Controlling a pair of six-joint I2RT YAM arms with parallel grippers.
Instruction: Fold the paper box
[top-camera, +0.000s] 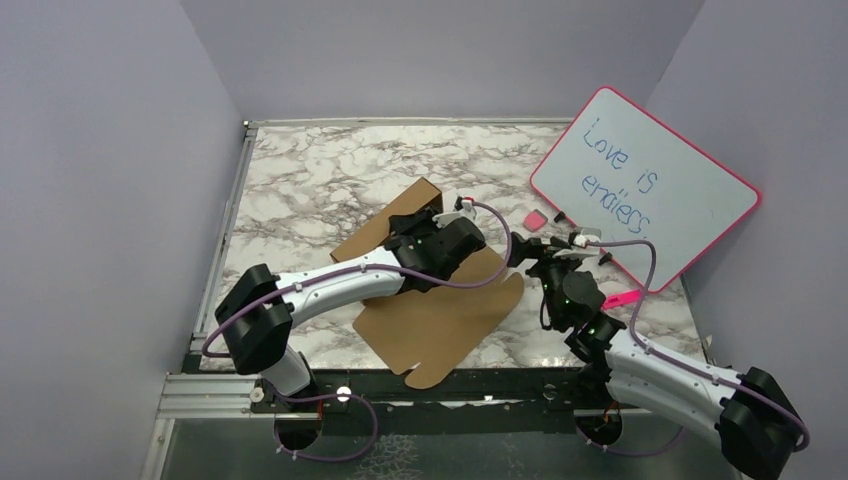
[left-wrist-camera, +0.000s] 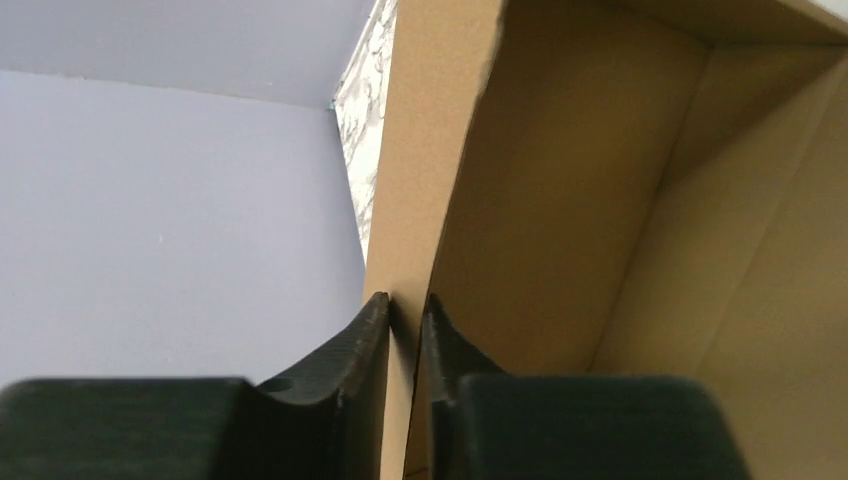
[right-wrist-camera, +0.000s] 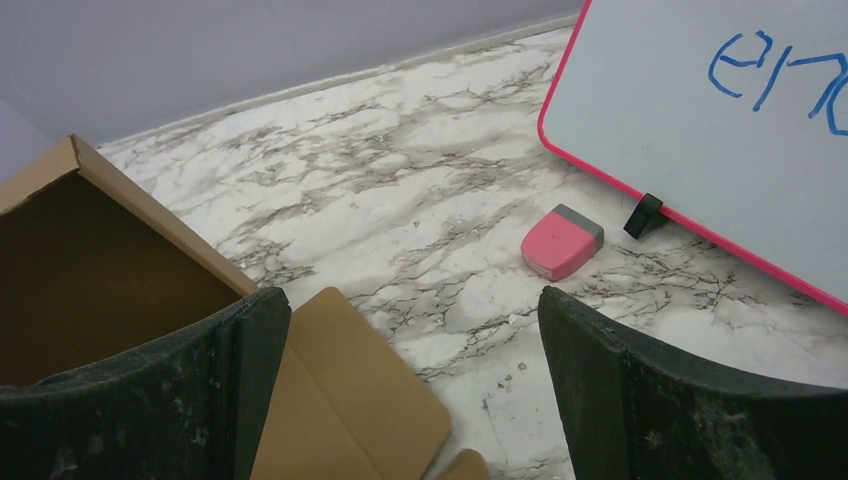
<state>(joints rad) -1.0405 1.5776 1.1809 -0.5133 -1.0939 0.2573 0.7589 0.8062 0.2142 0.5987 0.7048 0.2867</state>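
Note:
The paper box (top-camera: 440, 320) is brown cardboard, partly folded: a wide flat panel lies on the marble table, and side walls (top-camera: 405, 205) stand up at the back. My left gripper (top-camera: 418, 228) reaches in over it. In the left wrist view its two fingers (left-wrist-camera: 408, 305) press on either side of an upright wall (left-wrist-camera: 420, 150), so it is shut on that wall. My right gripper (top-camera: 528, 252) hovers just right of the box. It is wide open (right-wrist-camera: 415, 310) above bare table and a rounded flap (right-wrist-camera: 340, 380), holding nothing.
A pink-rimmed whiteboard (top-camera: 645, 185) with blue writing leans at the back right. A pink eraser (top-camera: 535, 219) lies in front of it, also seen from the right wrist (right-wrist-camera: 560, 243). A pink marker (top-camera: 620, 298) lies near the right arm. Grey walls enclose the table.

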